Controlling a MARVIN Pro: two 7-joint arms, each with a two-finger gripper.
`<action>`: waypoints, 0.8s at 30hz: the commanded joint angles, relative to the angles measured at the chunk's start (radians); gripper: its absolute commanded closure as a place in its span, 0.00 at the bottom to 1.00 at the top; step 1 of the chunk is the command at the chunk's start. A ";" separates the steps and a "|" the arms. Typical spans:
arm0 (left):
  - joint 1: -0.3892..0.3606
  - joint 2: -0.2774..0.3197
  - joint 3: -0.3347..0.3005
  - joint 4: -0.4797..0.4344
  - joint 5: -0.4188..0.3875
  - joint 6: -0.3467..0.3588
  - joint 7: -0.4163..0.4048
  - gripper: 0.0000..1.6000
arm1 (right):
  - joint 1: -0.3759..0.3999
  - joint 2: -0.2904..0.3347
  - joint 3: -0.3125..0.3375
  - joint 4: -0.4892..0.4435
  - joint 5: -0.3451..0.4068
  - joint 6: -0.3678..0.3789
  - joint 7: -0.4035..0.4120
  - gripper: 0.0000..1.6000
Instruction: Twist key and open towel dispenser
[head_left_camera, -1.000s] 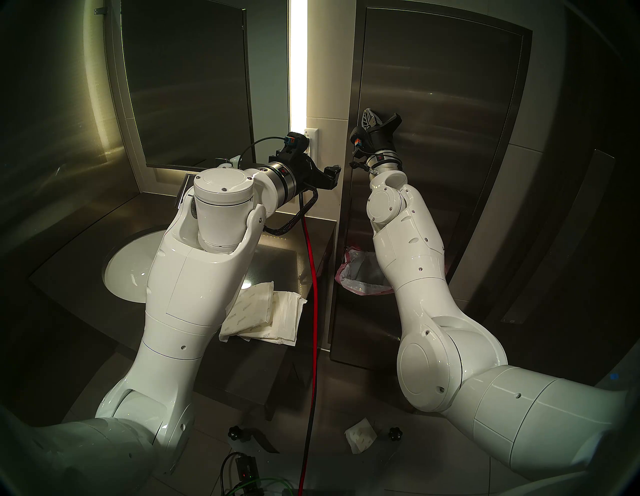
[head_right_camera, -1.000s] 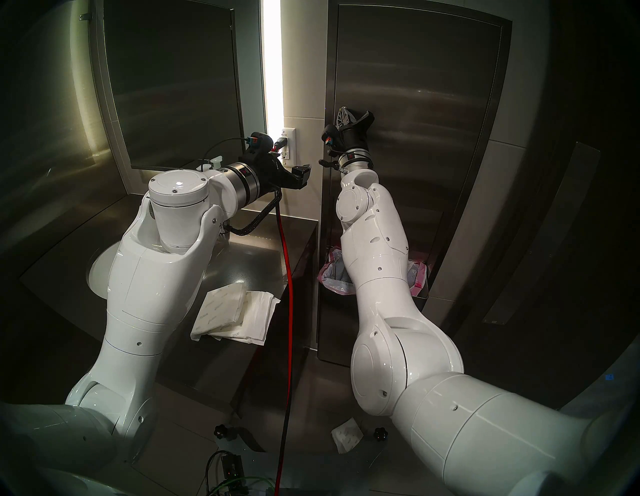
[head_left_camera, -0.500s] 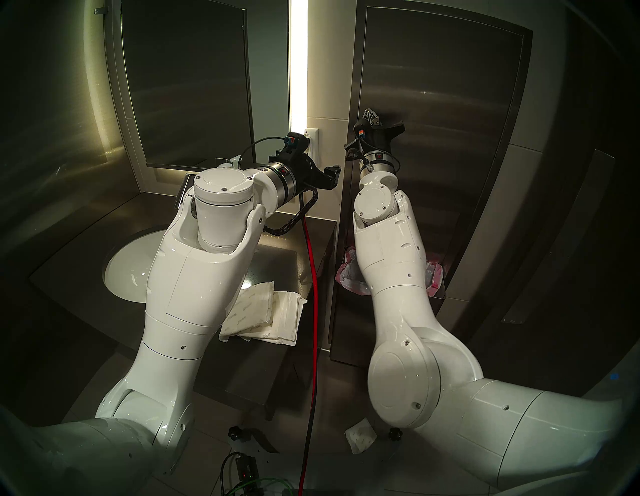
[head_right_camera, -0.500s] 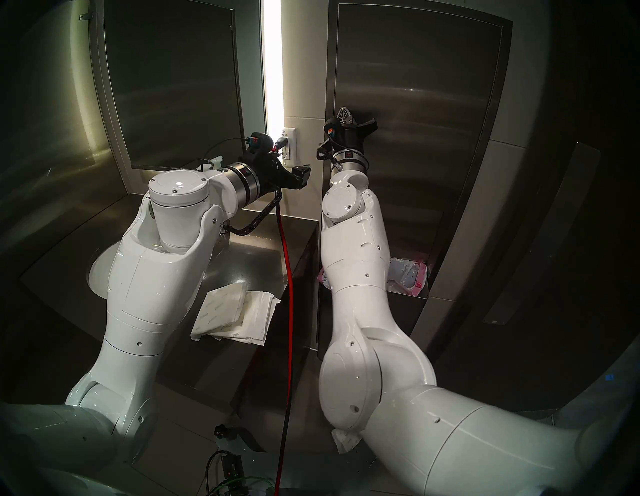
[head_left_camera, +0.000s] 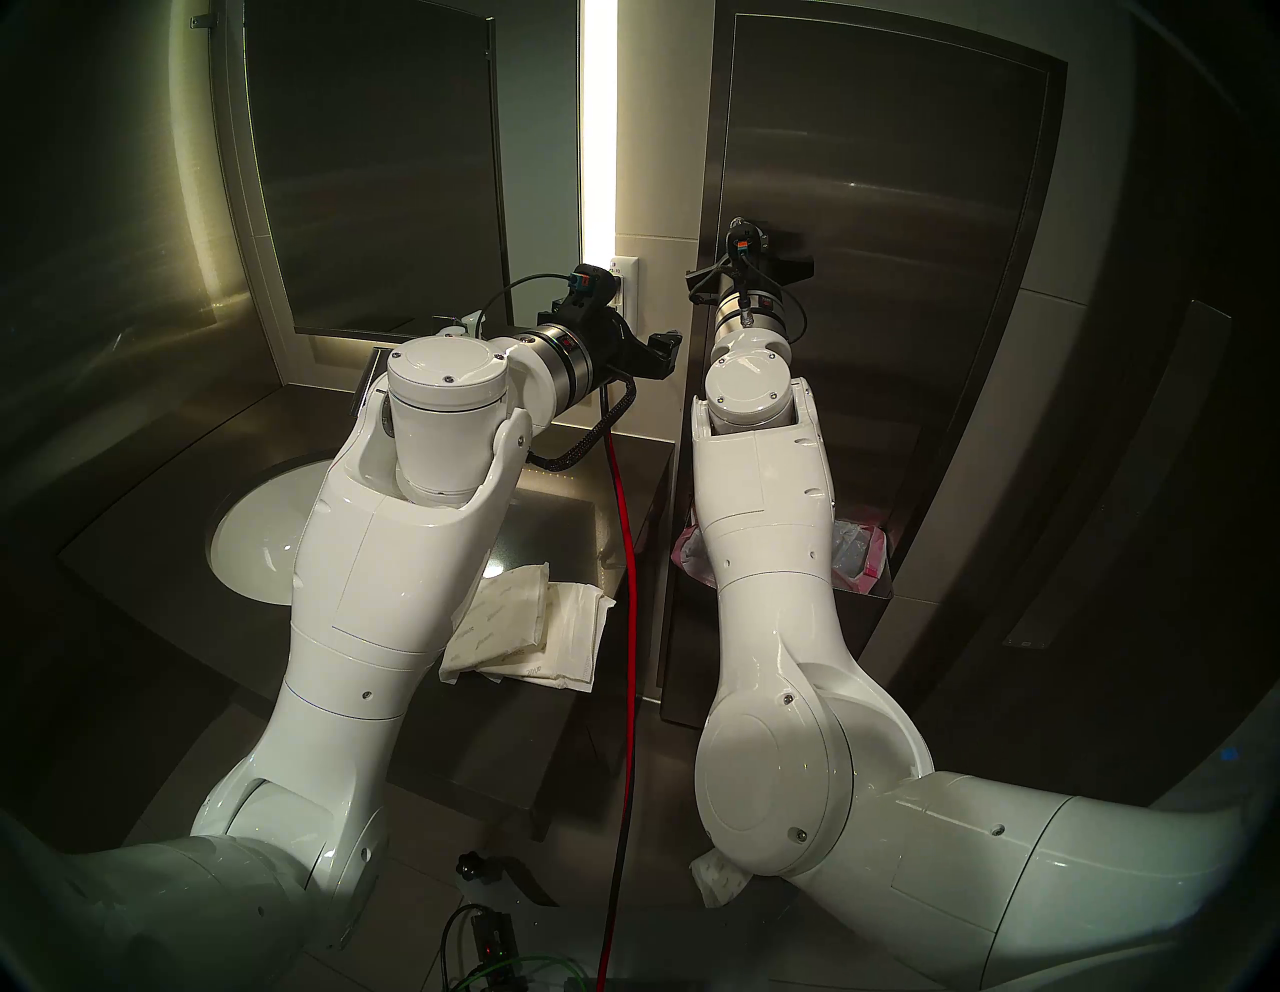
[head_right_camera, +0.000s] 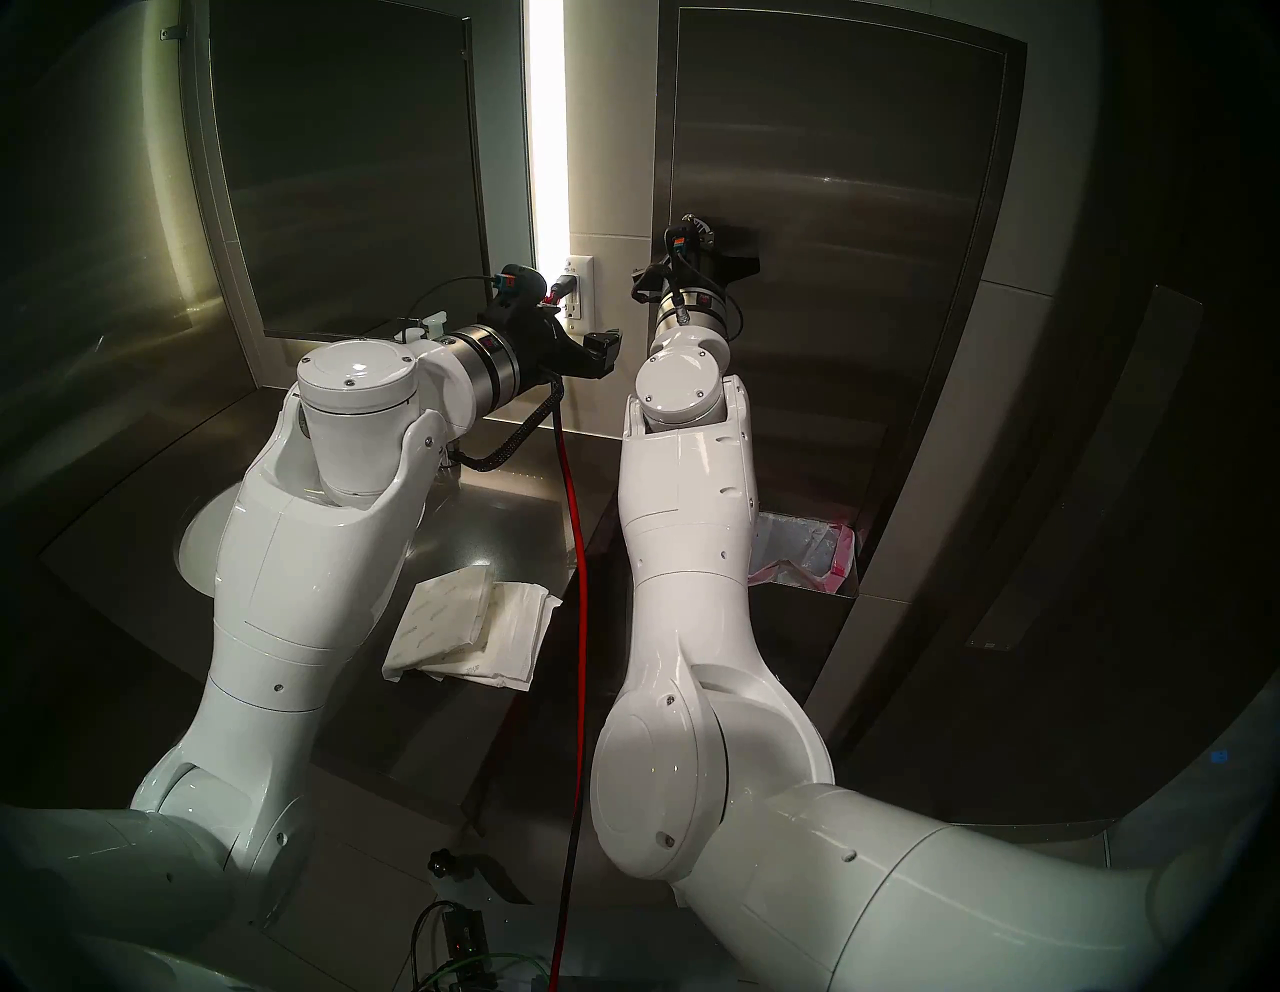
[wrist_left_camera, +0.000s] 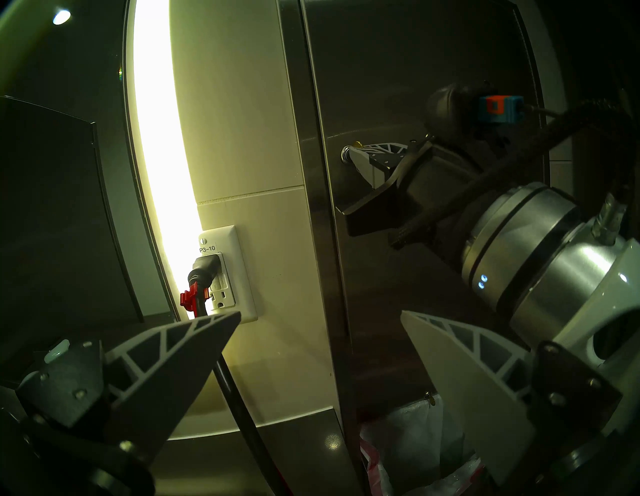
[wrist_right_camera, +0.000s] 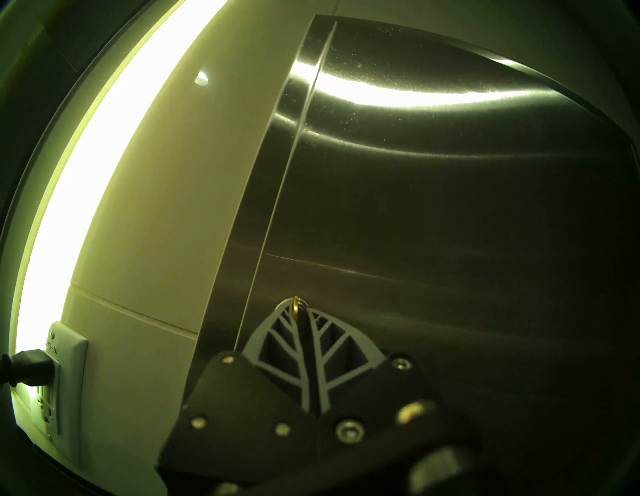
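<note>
The towel dispenser (head_left_camera: 886, 208) is the tall brushed-steel cabinet on the right wall, and its door (wrist_right_camera: 450, 214) lies flush in the frame. The tiny brass key (wrist_right_camera: 295, 307) sticks out of the small round lock (wrist_left_camera: 345, 152) near the door's left edge. My right gripper (wrist_right_camera: 298, 313) is shut on the key, its white ribbed fingers (wrist_left_camera: 377, 152) pressed together against the lock. In the head view the right gripper (head_left_camera: 744, 225) points straight at the door. My left gripper (wrist_left_camera: 320, 315) hangs open and empty to the left of the cabinet, level with the wall socket.
A waste bin with a pink-edged liner (head_left_camera: 866, 554) sits under the right arm. A black plug fills the wall socket (wrist_left_camera: 221, 273), and its red cable (head_left_camera: 627, 589) hangs to the floor. Folded paper towels (head_left_camera: 526, 637) lie on the counter beside the sink basin (head_left_camera: 249, 547).
My right wrist has rolled about a quarter turn while the gripper stayed on the lock, and the right elbow swung left. The left arm has not moved.
</note>
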 joint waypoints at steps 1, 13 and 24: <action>-0.014 -0.002 -0.003 -0.008 0.001 -0.003 0.001 0.00 | 0.003 0.004 0.050 -0.100 0.045 -0.024 -0.060 1.00; -0.012 -0.002 -0.003 -0.008 0.001 -0.003 0.001 0.00 | -0.047 0.027 0.029 -0.146 0.053 -0.090 -0.013 1.00; -0.008 -0.002 -0.003 -0.008 0.001 -0.003 0.000 0.00 | -0.145 0.059 0.043 -0.203 0.040 -0.141 0.040 1.00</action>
